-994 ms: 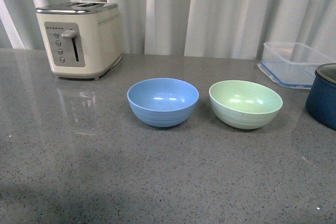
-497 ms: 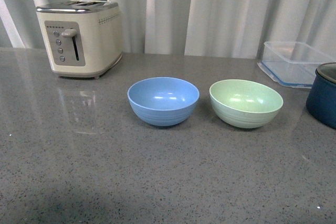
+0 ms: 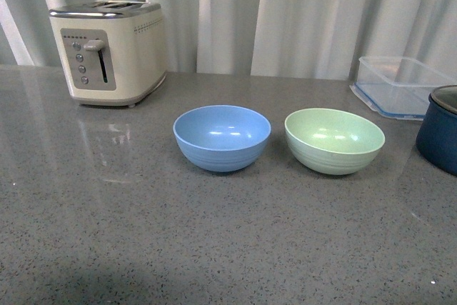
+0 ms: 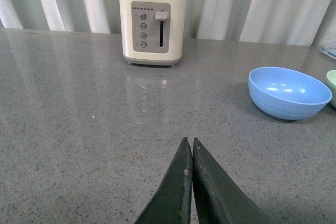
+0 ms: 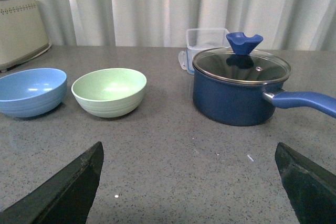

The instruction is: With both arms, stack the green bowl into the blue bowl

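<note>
The blue bowl (image 3: pixel 222 137) stands upright and empty at the middle of the grey counter. The green bowl (image 3: pixel 334 141) stands upright just to its right, a small gap between them. Neither arm shows in the front view. In the left wrist view my left gripper (image 4: pixel 189 145) is shut and empty over bare counter, with the blue bowl (image 4: pixel 289 92) well ahead and to one side. In the right wrist view my right gripper (image 5: pixel 189 153) is open wide and empty, low over the counter, with the green bowl (image 5: pixel 109 92) and blue bowl (image 5: pixel 30 91) ahead of it.
A cream toaster (image 3: pixel 108 51) stands at the back left. A clear plastic container (image 3: pixel 400 85) sits at the back right. A dark navy pot (image 5: pixel 239 86) with a glass lid and a long handle (image 5: pixel 304 102) stands right of the green bowl.
</note>
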